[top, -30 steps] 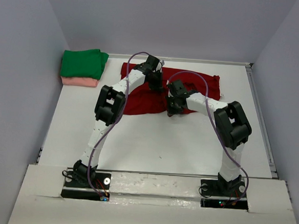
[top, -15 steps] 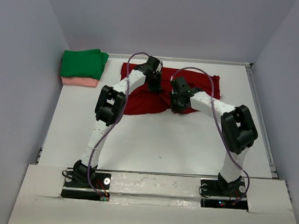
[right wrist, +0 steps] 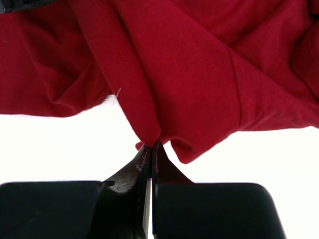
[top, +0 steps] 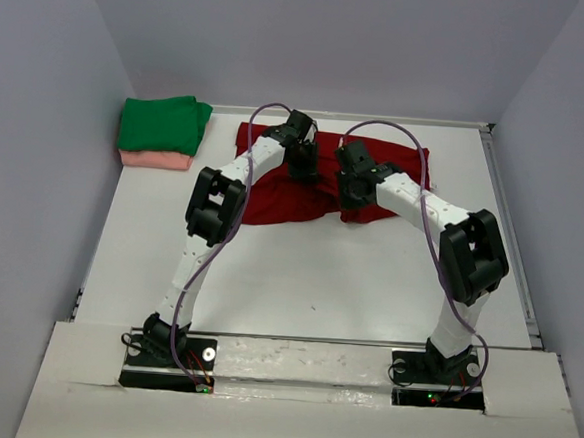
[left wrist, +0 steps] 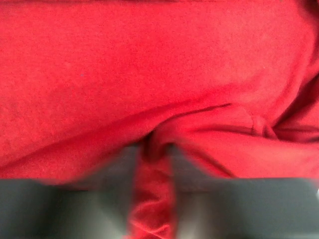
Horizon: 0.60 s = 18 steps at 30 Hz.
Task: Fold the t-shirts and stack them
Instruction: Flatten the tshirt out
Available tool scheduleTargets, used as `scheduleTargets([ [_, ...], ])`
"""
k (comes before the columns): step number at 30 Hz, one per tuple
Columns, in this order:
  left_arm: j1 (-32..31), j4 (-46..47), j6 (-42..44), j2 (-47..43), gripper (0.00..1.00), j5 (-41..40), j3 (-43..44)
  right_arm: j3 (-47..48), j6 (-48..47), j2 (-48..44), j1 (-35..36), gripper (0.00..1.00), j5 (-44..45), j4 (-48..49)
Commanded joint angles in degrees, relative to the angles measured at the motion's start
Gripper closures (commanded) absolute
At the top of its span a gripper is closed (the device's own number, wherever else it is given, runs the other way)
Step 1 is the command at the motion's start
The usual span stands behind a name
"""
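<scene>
The dark red t-shirt (top: 274, 196) lies partly folded at the back middle of the table (top: 298, 280). My left gripper (top: 304, 168) is down on its middle. In the left wrist view its blurred fingers (left wrist: 99, 199) stand a little apart, with a ridge of red cloth (left wrist: 152, 199) between them. My right gripper (top: 352, 191) is shut on a pinched edge of the dark red t-shirt (right wrist: 199, 74), and the cloth hangs from its tips (right wrist: 152, 147) above the white table. The green t-shirt (top: 163, 122) lies folded on top of the pink t-shirt (top: 156, 159) at the back left.
Grey walls close the table on the left, back and right. A raised rail (top: 516, 235) runs along the right edge. Both arm bases (top: 172, 356) sit at the near edge, with purple cables looping over the arms.
My right gripper has lifted its pinched edge of the red t-shirt. The left gripper's jaws have parted from shut.
</scene>
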Motion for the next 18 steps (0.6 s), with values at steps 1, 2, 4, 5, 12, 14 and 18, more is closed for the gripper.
scheduleTargets([
  [1,0.18,-1.76,0.0,-3.3,0.39,-1.69,0.28,1.02,0.56,-1.27,-0.19,1.0,2.06,-1.14],
  [2,0.26,-2.28,-0.17,-3.91,0.16,-2.65,0.01,0.94,0.82,-1.45,-0.19,1.0,2.06,-1.05],
  [4,-0.18,-4.29,-0.52,-6.37,0.01,-9.05,-0.78,0.67,1.35,-1.97,-0.19,1.0,1.89,-1.14],
  [5,-0.44,-5.09,-0.7,-7.51,0.01,-11.68,-0.96,0.59,1.52,-2.06,-0.19,1.0,1.97,-1.14],
  [12,0.34,-3.04,-8.33,-27.33,0.01,-25.81,-21.53,1.46,1.61,-1.45,-0.19,1.0,0.92,-1.05],
  [14,3.06,1.91,-9.39,-35.24,0.01,-19.74,-30.27,1.46,1.53,-1.62,-0.8,1.0,0.74,-0.88],
  [18,8.17,11.5,-11.51,-43.19,0.02,-9.61,-47.34,0.15,1.17,-2.59,-1.34,1.0,-0.57,0.0],
])
